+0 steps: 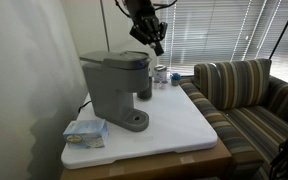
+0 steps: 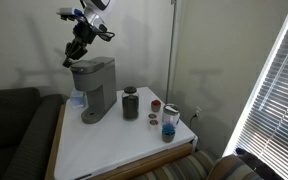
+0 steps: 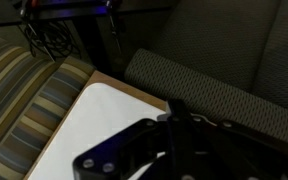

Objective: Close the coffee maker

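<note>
The coffee maker [image 1: 115, 88] stands near one end of the white table [image 1: 179, 125], its lid down in both exterior views. The claw [image 1: 156, 44] hangs just above the lid, apart from it, jaws closed and holding nothing.

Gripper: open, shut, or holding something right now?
Gripper: shut, with nothing held, raised just above the coffee maker.
</note>
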`<action>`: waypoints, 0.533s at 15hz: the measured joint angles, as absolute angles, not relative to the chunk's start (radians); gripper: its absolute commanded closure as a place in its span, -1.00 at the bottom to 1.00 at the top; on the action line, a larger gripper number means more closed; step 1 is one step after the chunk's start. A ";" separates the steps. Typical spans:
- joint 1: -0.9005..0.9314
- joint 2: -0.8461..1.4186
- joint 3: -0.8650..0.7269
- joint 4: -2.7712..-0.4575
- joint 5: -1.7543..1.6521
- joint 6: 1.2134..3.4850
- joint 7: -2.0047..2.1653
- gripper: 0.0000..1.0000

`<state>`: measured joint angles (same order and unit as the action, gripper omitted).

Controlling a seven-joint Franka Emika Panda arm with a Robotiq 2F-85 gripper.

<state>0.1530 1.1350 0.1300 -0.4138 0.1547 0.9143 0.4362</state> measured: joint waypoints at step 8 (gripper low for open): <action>0.178 1.133 0.130 -0.413 0.071 1.039 0.385 1.00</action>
<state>0.1780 1.1332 0.1300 -0.4134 0.0710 1.0389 0.3851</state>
